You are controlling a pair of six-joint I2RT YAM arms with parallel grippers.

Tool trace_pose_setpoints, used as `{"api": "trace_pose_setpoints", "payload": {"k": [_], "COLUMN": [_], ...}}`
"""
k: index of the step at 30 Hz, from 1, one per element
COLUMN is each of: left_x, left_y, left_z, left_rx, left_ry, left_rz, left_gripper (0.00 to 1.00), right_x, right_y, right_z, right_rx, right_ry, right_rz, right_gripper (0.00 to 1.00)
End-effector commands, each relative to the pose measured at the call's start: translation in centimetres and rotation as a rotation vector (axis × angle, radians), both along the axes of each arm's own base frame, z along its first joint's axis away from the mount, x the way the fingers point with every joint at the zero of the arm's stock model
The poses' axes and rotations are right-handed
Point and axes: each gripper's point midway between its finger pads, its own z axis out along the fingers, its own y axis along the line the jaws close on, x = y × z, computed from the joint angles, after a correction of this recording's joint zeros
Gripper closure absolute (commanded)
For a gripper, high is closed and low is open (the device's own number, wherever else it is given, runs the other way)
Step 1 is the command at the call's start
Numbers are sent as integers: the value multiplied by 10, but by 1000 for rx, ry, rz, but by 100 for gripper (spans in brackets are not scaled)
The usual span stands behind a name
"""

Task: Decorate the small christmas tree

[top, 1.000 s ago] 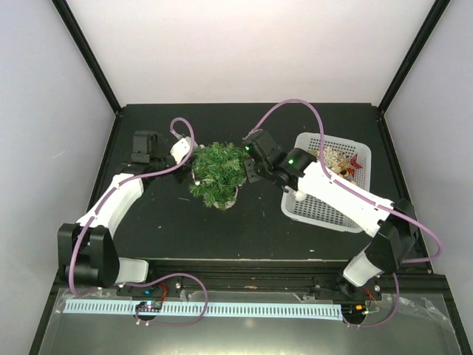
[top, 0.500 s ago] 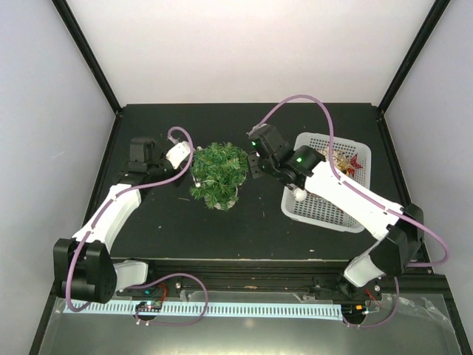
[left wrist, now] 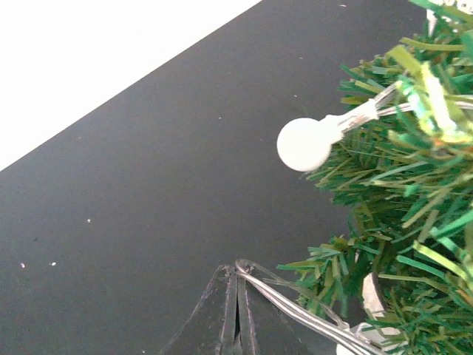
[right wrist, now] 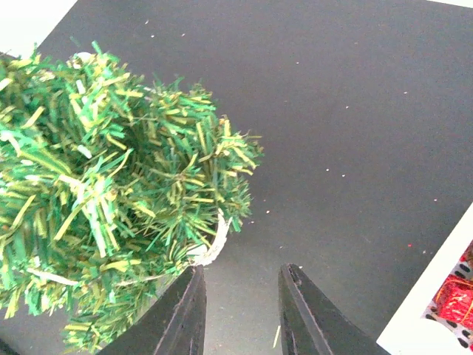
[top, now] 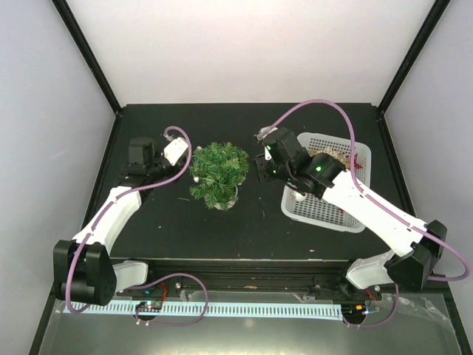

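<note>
- Tree at centre stage: the small christmas tree (top: 218, 174) stands upright on its white pot in the middle of the black table (top: 185, 222), between the two arms.
- A round white bulb (left wrist: 304, 144) on a clear wire (left wrist: 295, 314) juts from the branches on the left arm's side.
- The left gripper (left wrist: 236, 310), fingers pressed together, sits just beside the foliage. The wire's loop touches its tips, but whether it is pinched cannot be told.
- The right gripper (right wrist: 240, 303) hovers just off the tree's other side, jaws parted with nothing between them, over bare table.
- A white mesh basket (top: 325, 220) lies to the right, near the tree and partly under the right arm. A red glittery ornament (right wrist: 451, 296) shows inside it.
</note>
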Motion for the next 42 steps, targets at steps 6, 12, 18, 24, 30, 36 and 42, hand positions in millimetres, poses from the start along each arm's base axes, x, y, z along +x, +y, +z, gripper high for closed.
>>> {"api": "trace_pose_setpoints", "payload": {"k": [6,12,18,24,30,36,42], "left_x": [17,10,1,-5,-10,-9,-10], "left_y": [2,-5,-9,-8,-7,-6,-7], "left_z": [26,31,33,35,36,37,38], "left_rx": [-33,-59,-64,-63,-63,-69,-78], "left_ry": [-57,-57,-60,-61,-76,-72,-73], "left_rz": [44,0,-31,-33,-26,-17,-17], "left_gripper": [98,98,99,98,98,98,98], "right_x": [-56,-96,-124,-115,-88,-69,-62], "right_y": [53,85,114,125,119,96,92], "right_z": [10,-4,-15,-30,-21,-23,-35], "right_rx": [71,60,68,36,-4,-48,-120], "right_ry": [31,85,114,121,30,-15,-24], "right_rz": [239,331,392,330,97,-91,-124], "right_gripper": [69,73,74,73,66,63,62]}}
